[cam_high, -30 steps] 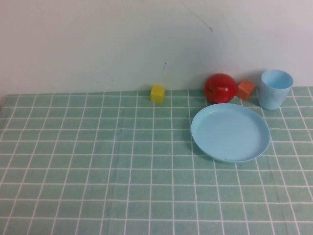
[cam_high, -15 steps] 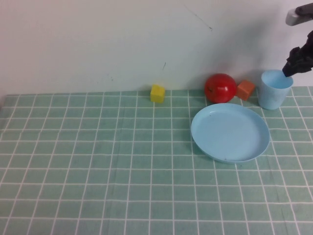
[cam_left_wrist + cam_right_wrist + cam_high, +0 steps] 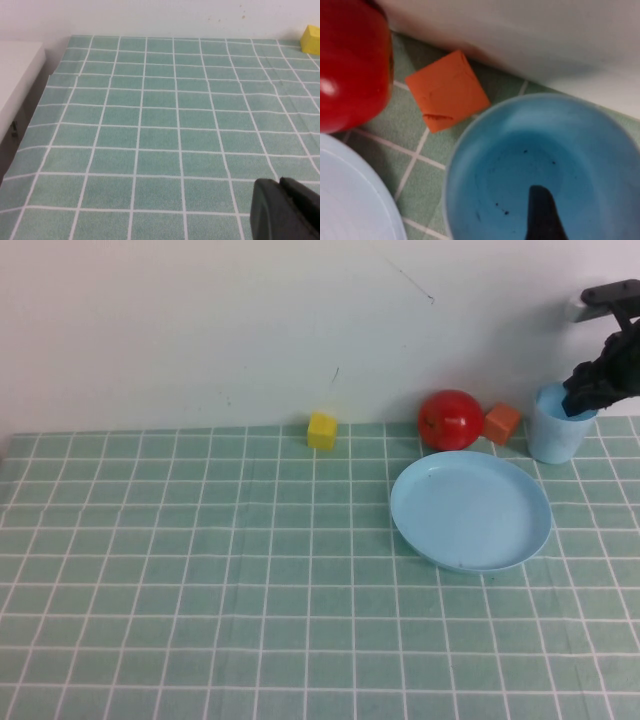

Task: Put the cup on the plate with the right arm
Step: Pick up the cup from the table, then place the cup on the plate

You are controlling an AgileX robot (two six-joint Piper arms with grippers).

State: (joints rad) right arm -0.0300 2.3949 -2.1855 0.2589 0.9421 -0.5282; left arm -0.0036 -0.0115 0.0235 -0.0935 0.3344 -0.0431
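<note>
High view showed the right tool (image 3: 580, 400) over the cup (image 3: 556, 435), one finger (image 3: 542, 212) dipping inside, spread apart; the cup stood behind the plate (image 3: 470, 511). Left tool (image 3: 286, 210) closed.

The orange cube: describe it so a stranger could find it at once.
Start at the big light blue plate on the green tiled cloth, then look past it toward the white wall. There, between the red apple and the light blue cup that the right hand reaches into, sits the orange cube. It is the only orange, angular thing.
</note>
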